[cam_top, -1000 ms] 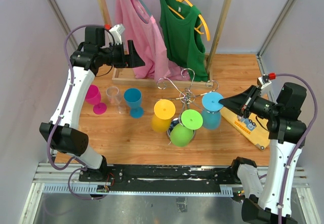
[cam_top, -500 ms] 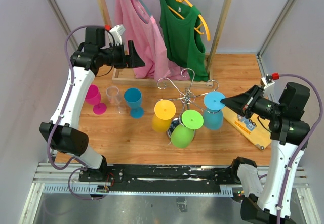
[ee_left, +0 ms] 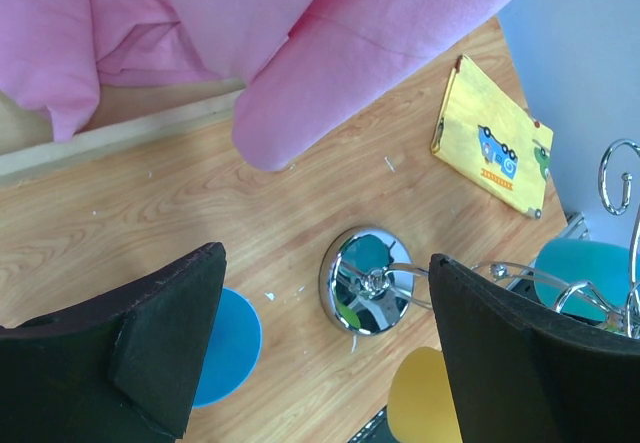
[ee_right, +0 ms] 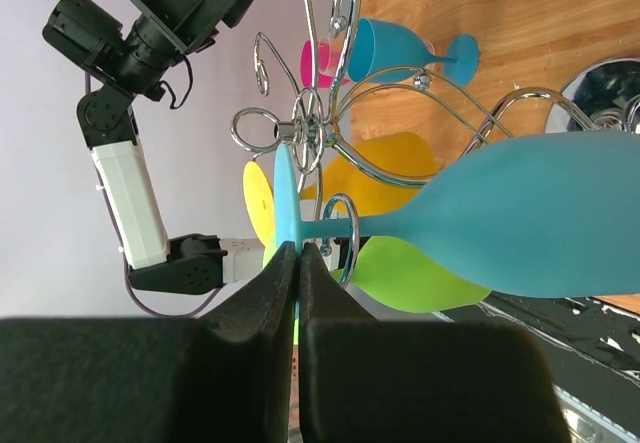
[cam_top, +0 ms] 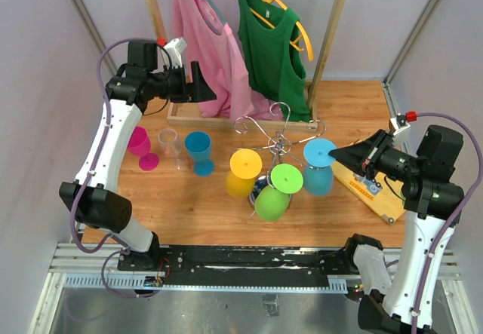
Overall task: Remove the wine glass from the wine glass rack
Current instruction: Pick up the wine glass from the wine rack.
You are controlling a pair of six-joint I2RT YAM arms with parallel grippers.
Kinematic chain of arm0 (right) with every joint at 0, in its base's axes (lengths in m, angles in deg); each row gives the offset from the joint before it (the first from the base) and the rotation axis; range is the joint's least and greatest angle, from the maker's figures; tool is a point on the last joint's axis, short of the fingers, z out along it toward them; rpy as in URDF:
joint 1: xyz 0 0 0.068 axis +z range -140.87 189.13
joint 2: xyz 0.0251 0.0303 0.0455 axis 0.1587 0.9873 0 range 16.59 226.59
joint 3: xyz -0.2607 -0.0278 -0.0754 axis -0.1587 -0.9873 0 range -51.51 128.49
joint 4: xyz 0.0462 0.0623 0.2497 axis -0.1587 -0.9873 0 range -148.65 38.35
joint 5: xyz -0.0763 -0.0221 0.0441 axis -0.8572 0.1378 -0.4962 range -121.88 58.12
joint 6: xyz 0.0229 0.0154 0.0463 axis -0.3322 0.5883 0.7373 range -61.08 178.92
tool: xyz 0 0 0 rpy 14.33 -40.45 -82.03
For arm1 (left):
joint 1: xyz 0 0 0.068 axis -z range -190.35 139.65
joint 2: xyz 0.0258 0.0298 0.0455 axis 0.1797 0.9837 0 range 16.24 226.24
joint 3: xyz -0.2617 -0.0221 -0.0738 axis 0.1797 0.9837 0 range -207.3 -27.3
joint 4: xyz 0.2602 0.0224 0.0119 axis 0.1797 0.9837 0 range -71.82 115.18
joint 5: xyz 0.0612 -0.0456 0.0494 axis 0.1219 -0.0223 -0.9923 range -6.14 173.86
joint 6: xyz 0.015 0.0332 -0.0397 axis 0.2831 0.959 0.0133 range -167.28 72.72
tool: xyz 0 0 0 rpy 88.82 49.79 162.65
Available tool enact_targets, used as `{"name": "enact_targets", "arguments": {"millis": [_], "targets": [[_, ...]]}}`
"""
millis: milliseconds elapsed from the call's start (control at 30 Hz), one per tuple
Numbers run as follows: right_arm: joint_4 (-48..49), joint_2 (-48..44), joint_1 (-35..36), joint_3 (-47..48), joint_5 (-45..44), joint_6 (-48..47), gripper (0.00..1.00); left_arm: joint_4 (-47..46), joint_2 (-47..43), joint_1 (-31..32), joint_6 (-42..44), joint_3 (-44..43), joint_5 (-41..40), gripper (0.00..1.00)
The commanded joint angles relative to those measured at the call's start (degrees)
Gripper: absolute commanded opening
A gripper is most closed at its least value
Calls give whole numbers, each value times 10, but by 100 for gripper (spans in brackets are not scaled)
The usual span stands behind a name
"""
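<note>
Upper left, the left gripper [cam_top: 202, 85] is hovering, jaws wide and empty; at centre the rack [cam_top: 280, 146] is still carrying the blue wine glass [cam_top: 317, 176], which is inching rightward, its foot pinched between the jaws of the right gripper [cam_top: 337, 151]

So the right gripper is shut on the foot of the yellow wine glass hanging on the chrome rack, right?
Not the yellow one. The right gripper is shut on the foot of the light blue wine glass hanging on the chrome wine glass rack, as the right wrist view shows.
</note>
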Motion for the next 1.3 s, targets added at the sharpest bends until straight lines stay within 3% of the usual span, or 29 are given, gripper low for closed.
{"name": "enact_targets", "arguments": {"millis": [0, 1267], "targets": [[-17, -6, -7, 20, 7, -17, 1, -10, -7, -3, 5, 5, 15, 87], [-104, 19, -8, 89, 6, -71, 1, -10, -2, -3, 4, 1, 20, 87]]}}
